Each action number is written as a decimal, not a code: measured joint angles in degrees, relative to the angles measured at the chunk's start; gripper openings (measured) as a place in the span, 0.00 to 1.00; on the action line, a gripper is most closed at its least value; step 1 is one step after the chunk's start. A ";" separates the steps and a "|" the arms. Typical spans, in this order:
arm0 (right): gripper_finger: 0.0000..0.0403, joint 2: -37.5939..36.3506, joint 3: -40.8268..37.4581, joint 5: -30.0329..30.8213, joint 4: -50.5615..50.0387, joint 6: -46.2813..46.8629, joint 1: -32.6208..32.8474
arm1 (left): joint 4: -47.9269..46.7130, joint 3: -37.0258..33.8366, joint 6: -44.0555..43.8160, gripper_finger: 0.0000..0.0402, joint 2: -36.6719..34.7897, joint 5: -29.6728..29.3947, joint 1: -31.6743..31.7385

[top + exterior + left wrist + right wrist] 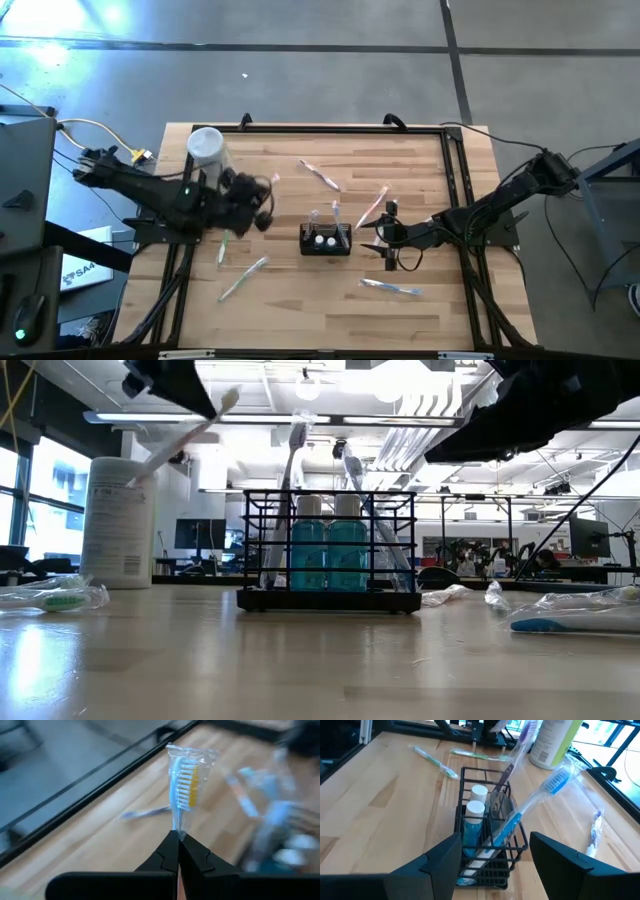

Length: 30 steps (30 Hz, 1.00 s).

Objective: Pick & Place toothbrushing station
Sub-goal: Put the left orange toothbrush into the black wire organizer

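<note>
Left gripper point(178, 851) pinches wrapped toothbrush point(184, 785), seemingly above table point(300, 300).

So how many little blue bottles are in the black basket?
2. One bottle and the other bottle stand side by side in the toothbrushing station, white caps up. Toothbrushes lean beside them, but no more bottles seem hidden.

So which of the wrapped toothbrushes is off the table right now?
The yellow-bristled toothbrush, pinched in the left gripper above the table. The others lie on the wood or stand in the black holder.
</note>
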 joint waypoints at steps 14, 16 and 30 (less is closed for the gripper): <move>0.57 0.00 0.00 -0.02 0.73 -0.04 0.00 | 49.48 -15.90 24.35 0.00 0.44 -3.40 -7.98; 0.57 0.00 0.00 -0.02 0.72 -0.23 -0.01 | 54.25 -15.90 27.71 0.00 0.55 -0.74 -7.97; 0.57 0.00 0.00 -0.02 0.71 -0.22 0.00 | 79.44 -15.90 49.82 0.00 10.74 5.10 -6.98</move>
